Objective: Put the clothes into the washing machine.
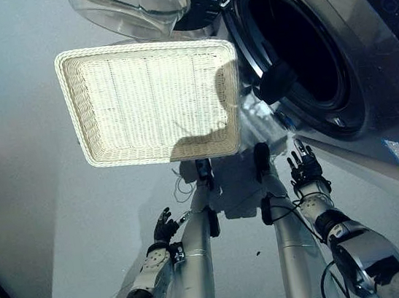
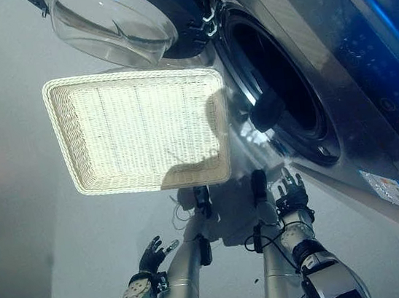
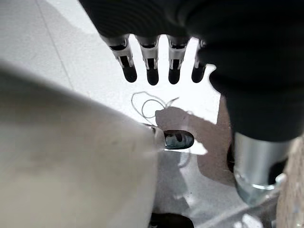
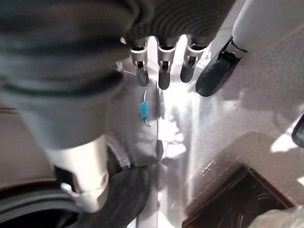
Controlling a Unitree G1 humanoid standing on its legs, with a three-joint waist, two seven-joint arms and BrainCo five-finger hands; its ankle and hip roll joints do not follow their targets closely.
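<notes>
Pale floor (image 1: 39, 214) with empty white wicker basket (image 1: 150, 100) beside open washing machine (image 1: 305, 54), dark clothing (image 1: 277, 84) draped over drum rim, left robot hand (image 1: 164, 227) and right robot hand (image 1: 305, 168) spread, empty, loading not yet finished.

Silver-grey arms, dark-tipped fingers (image 3: 151, 76) (ribbed dark covers)

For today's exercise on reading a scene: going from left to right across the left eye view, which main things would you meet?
Wicker basket → washing machine drum opening. The door overlaps both, so it is left out.
</notes>
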